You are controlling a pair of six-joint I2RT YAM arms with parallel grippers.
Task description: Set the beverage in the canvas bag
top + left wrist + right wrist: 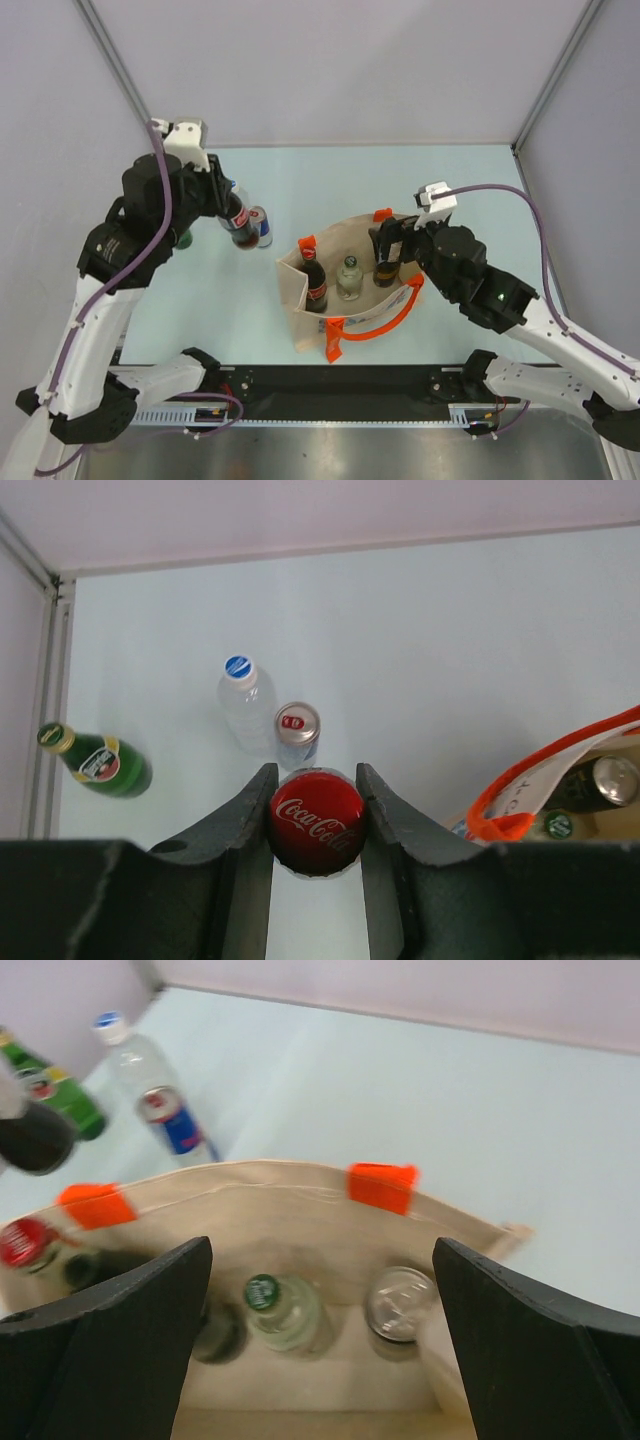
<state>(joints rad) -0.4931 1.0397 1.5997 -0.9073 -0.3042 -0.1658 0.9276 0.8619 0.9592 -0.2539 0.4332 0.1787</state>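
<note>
My left gripper (318,815) is shut on the red cap of a Coca-Cola bottle (318,822), held upright above the table left of the canvas bag (350,300). In the top view the bottle (240,226) hangs from the left gripper (230,208) beside a can. The beige bag with orange handles stands open and holds a cola bottle (315,282), a clear green-capped bottle (348,278) and a dark silver-topped can (386,264). My right gripper (320,1330) is open and empty, hovering over the bag's mouth (270,1185).
A clear water bottle (244,698), a Red Bull can (297,730) and a green glass bottle (100,763) stand on the table at the far left. Enclosure walls (330,60) close in the back and sides.
</note>
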